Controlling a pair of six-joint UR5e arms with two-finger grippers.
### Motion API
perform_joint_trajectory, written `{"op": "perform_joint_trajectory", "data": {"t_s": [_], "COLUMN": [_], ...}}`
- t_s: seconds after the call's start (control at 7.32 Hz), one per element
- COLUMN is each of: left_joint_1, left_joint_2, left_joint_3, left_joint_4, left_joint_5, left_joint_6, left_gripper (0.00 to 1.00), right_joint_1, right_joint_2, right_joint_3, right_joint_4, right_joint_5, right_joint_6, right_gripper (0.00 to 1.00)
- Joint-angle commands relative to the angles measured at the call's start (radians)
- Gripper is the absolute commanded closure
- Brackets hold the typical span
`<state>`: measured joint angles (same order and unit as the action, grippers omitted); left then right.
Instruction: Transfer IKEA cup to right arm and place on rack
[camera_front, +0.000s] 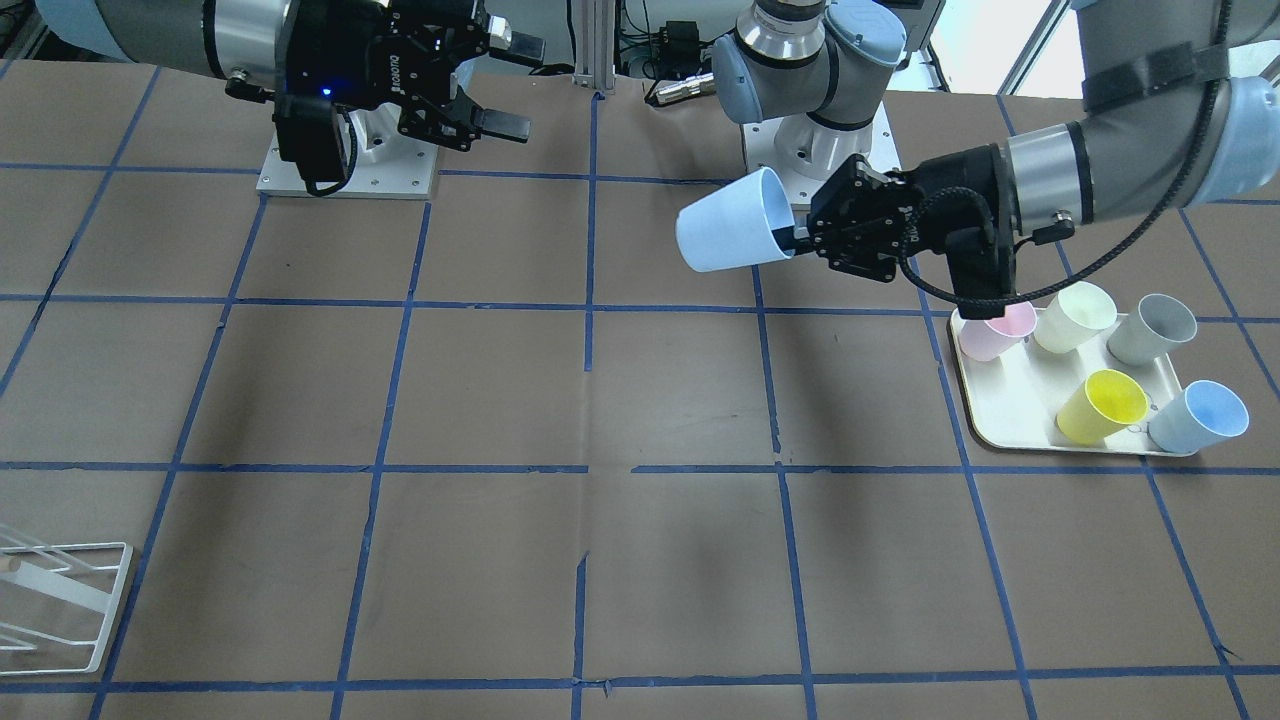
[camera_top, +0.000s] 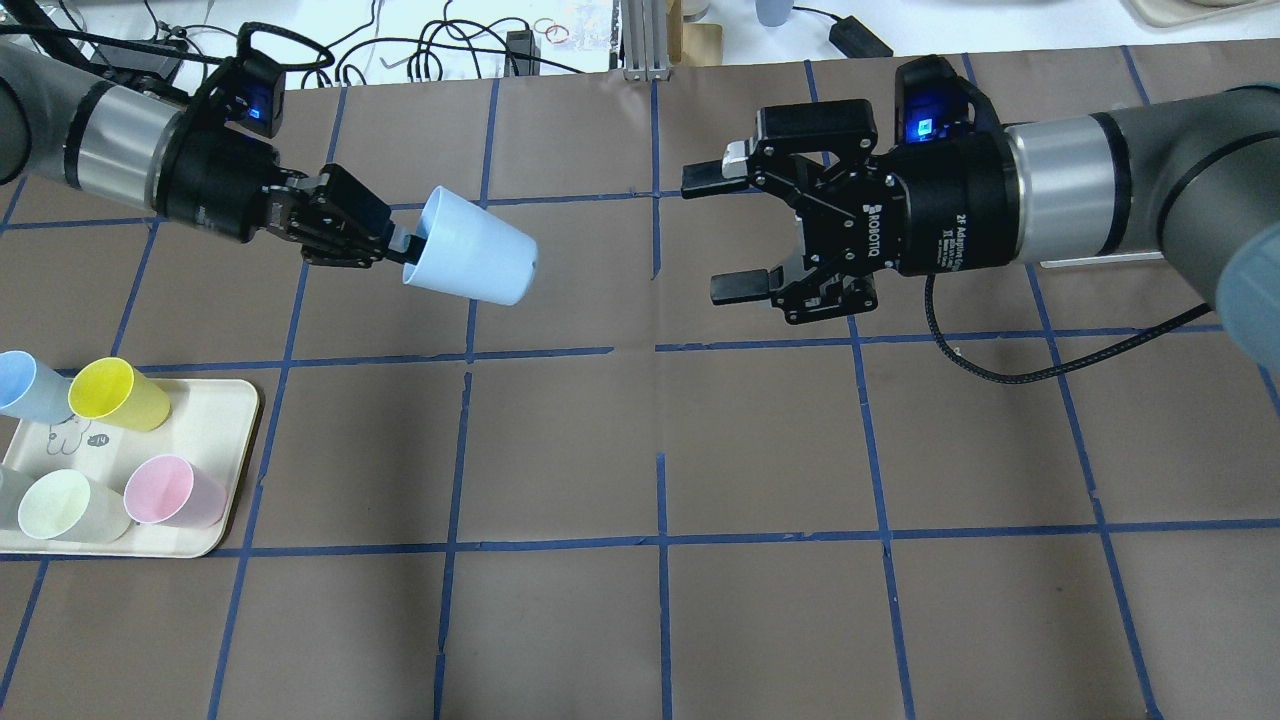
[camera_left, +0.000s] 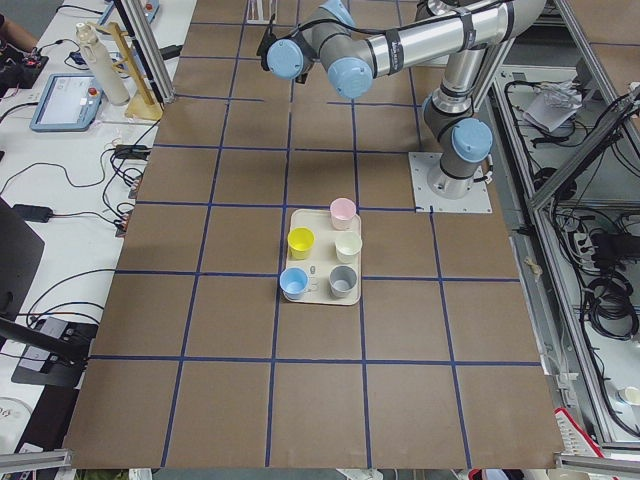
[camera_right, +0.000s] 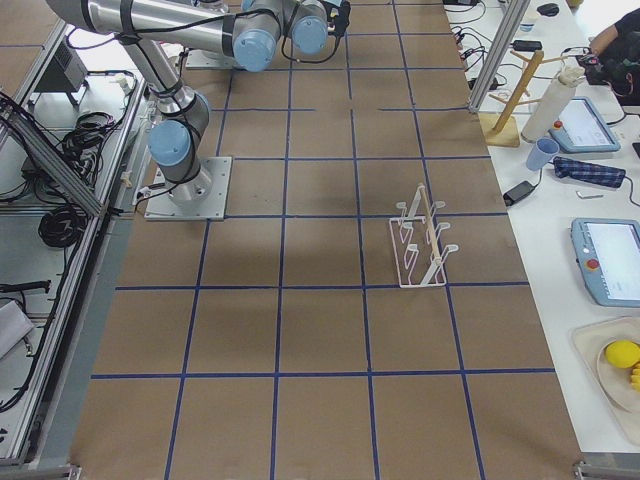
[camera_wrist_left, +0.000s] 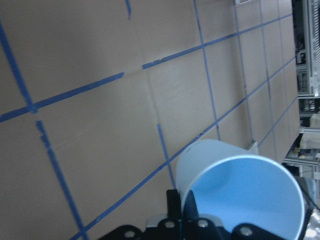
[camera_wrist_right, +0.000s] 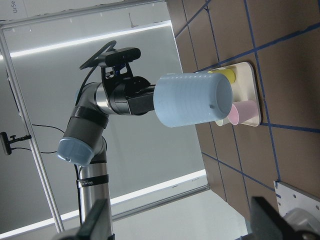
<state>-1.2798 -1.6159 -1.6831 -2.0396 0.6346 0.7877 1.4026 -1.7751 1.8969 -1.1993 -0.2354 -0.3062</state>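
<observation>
**A:** Status of the left gripper (camera_top: 405, 247)?

**B:** Clamped on the rim of the IKEA cup (camera_top: 470, 250), one finger inside, one outside. The cup is held in the air over the table (camera_top: 640, 600). Its long axis is near level, with the mouth toward the left gripper and the base pointing at the right gripper (camera_top: 716, 235).

**A:** And the right gripper?

**B:** Fingers spread wide and empty, apart from the cup. The rack (camera_right: 420, 245) stands on the table, well apart.

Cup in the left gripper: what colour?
IKEA cup: pale blue outside, brighter blue inside; best in left wrist view.
</observation>
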Motion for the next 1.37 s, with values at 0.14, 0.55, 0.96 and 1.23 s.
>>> {"op": "perform_joint_trajectory", "data": {"t_s": [0.14,0.55,0.96,1.23], "left_joint_1": [-0.042,-0.162,-0.21,-0.21], "left_joint_2": [0.091,0.137,0.169,0.169], "left_joint_3": [-0.18,-0.274,-0.31,-0.311], "left_joint_4": [-0.016,-0.01,-0.004,-0.002], "left_joint_5": [-0.359,-0.623,-0.702,-0.69], "left_joint_6": [-0.007,0.001,-0.005,-0.004], "left_gripper": [1.0,1.0,1.0,1.0], "right_joint_1": [-0.079,-0.064,-0.034,-0.034], "right_joint_2": [0.017,0.051,0.06,0.048], "right_joint_3": [0.005,0.017,0.017,0.007], "right_joint_4": [0.03,0.032,0.079,0.081], "right_joint_5": [0.031,0.122,0.181,0.182], "right_joint_6": [-0.192,-0.194,-0.186,-0.136], "right_gripper": [0.0,0.0,0.0,0.0]}}
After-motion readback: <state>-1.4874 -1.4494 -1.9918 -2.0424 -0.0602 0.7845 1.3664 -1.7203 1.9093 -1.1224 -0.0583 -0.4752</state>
